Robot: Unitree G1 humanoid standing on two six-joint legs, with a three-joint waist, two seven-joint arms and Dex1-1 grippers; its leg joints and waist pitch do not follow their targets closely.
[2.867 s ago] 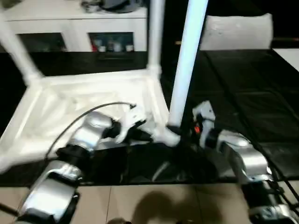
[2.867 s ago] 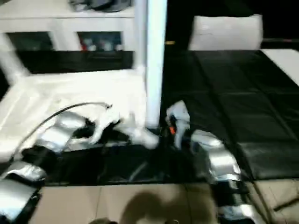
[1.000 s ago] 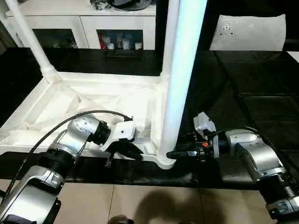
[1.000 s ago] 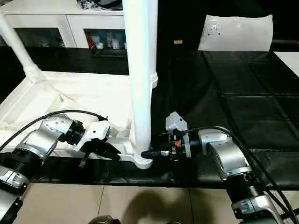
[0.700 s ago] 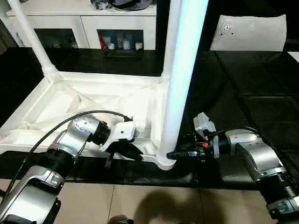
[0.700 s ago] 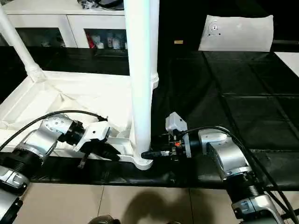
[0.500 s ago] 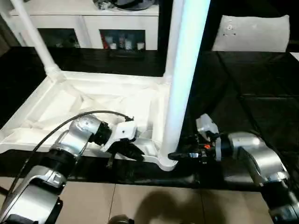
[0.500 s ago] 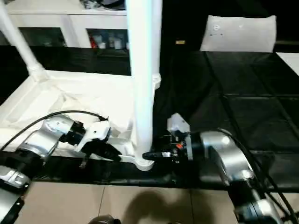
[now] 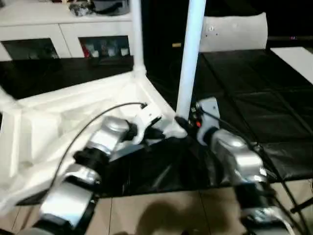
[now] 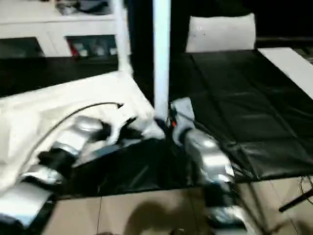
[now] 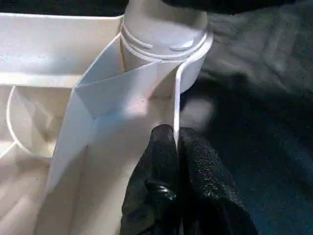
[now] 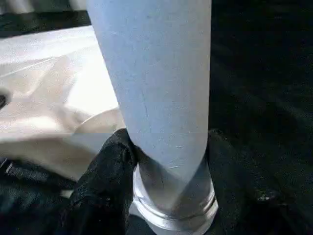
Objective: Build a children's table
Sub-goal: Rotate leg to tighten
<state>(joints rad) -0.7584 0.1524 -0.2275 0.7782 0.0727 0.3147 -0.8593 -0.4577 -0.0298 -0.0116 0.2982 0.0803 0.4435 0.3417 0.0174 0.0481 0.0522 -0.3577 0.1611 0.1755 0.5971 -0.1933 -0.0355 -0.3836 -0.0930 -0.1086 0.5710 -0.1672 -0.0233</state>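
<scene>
Tabletop [image 9: 58,122] lies underside-up on the black work table [image 9: 254,93] in my head views, a leg [image 9: 190,58] upright in its near corner socket, another leg [image 9: 136,34] at the far corner. My left wrist view adds what those blur: my left gripper [image 11: 175,147] pinching the thin rim beside the socket [image 11: 164,39]. My right wrist view shows my right gripper [image 12: 166,152] clamped around the near leg's base. A white cabinet [image 9: 63,34] stands behind. Against half a second ago, the tabletop sits turned, and both forearms have swung with it.
</scene>
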